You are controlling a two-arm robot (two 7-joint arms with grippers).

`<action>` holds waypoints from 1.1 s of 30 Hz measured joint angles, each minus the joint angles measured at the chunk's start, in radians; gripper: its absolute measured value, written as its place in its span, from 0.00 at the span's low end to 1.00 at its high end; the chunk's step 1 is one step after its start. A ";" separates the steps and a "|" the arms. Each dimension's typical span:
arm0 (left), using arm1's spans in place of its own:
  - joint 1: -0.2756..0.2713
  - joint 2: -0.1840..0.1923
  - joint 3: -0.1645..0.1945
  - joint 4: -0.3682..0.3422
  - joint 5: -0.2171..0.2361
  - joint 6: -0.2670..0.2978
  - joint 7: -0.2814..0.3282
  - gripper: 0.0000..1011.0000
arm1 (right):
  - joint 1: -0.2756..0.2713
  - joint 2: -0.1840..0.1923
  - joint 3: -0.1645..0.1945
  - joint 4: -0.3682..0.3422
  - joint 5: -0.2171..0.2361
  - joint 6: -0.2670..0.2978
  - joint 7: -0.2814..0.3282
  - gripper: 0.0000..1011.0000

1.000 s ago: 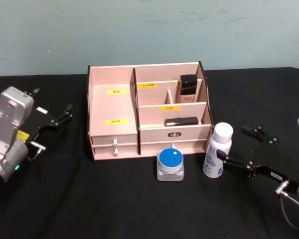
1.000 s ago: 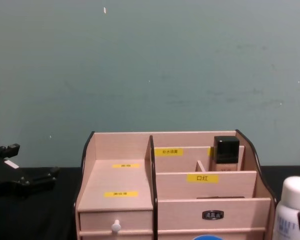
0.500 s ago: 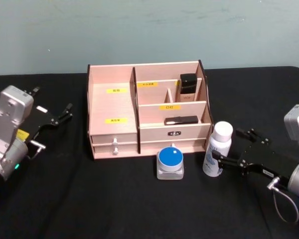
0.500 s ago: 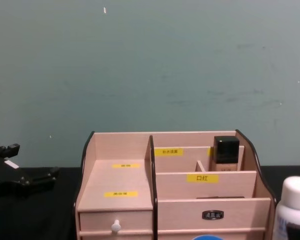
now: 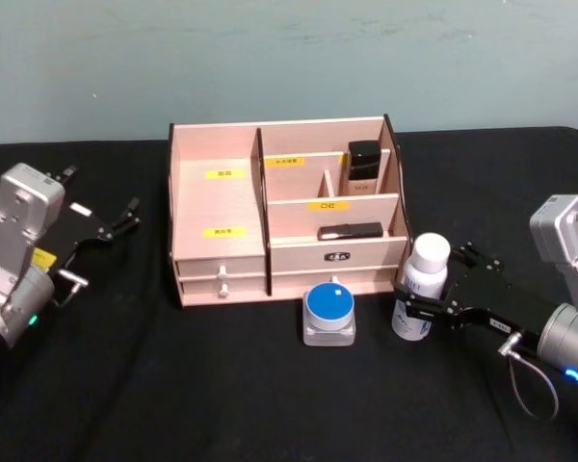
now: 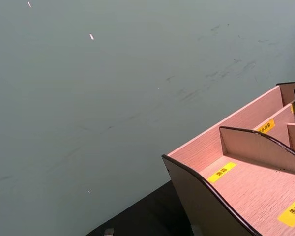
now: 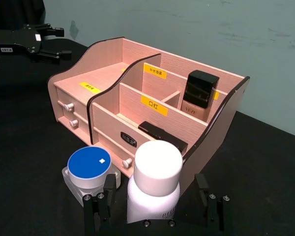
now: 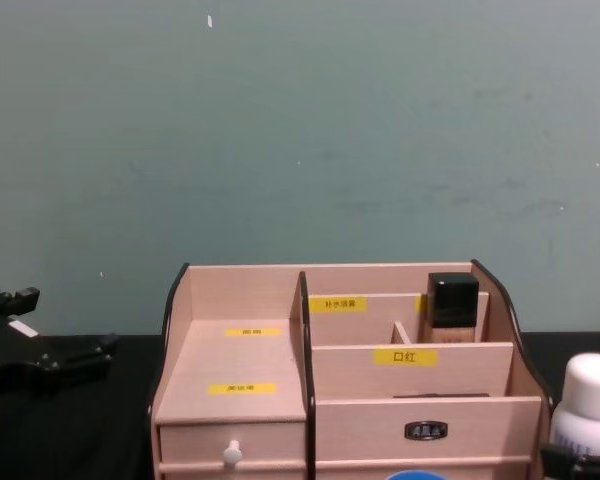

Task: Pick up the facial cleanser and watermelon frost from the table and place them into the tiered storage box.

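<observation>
A white bottle with a white cap [image 5: 422, 287] [image 7: 155, 179] [image 8: 590, 402] stands on the black table at the front right corner of the tiered storage box [image 5: 219, 204] [image 7: 222, 114] [image 8: 238, 350]. My right gripper [image 5: 433, 284] [image 7: 155, 209] is open, one finger on each side of the bottle's lower body. A clear jar with a blue lid [image 5: 329, 313] [image 7: 90, 166] sits just in front of the box's drawers. I cannot tell which of the two is the facial cleanser and which the watermelon frost. My left gripper [image 5: 128, 218] [image 7: 60, 43] hangs open left of the box.
The box's right compartments hold a black-capped cosmetic bottle [image 5: 363, 168] [image 7: 198, 96] and a flat black item [image 5: 351, 232]. Its wide left tiers [image 6: 250, 184] carry only yellow labels. A teal wall stands close behind the table.
My right gripper has slid left toward the white bottle, so its open fingers now straddle it. The bottle, jar and left arm have not moved.
</observation>
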 joint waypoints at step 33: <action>0.000 0.000 0.000 0.000 0.000 0.000 0.000 1.00 | 0.048 -0.055 -0.011 0.058 -0.035 -0.007 0.042 0.83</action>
